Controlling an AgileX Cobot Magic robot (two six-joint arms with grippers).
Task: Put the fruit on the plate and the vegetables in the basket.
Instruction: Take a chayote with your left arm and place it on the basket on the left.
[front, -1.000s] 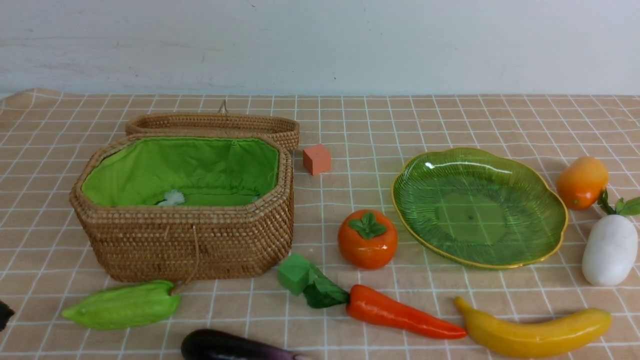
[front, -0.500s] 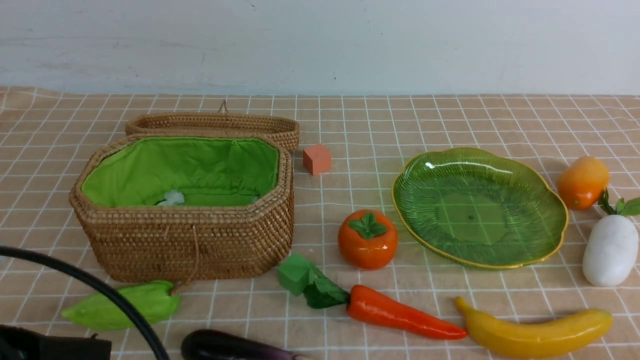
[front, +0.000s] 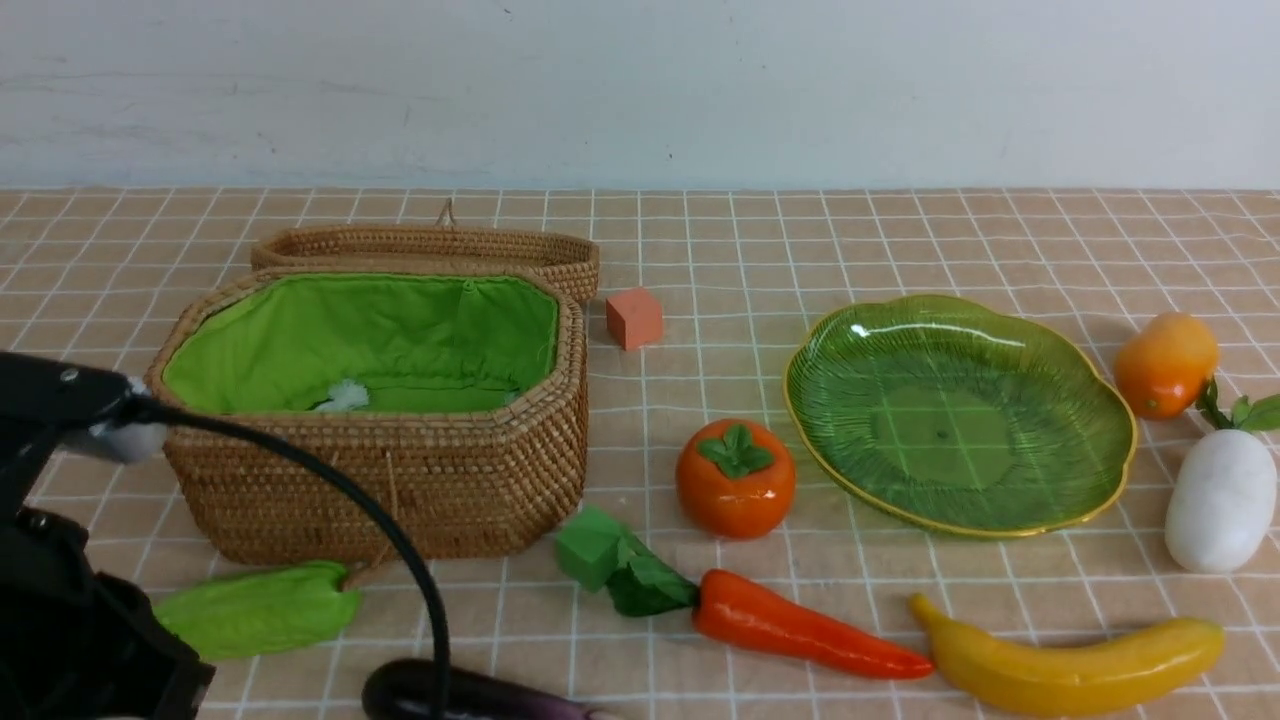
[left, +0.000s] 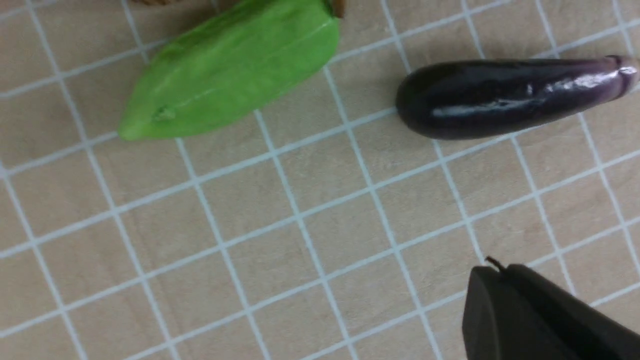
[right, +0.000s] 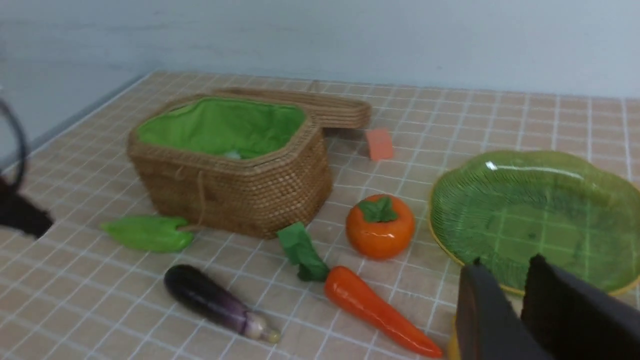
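Produce lies loose on the checked bench (front: 700, 250): ridged light-green gourd (front: 255, 610) and dark purple eggplant (left: 505, 97) just before the open green-lined wicker basket (front: 380, 480), round orange persimmon (front: 735, 478) beside the translucent green ribbed plate (front: 960, 420). Left jaws hang pressed together near the eggplant, gripping nothing; right jaws stand narrowly parted, gripping nothing.

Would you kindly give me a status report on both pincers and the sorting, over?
Left pincer shut, empty, near eggplant and gourd. Right pincer slightly open, empty. Plate bare, basket open, nothing sorted yet. No obstruction seen.
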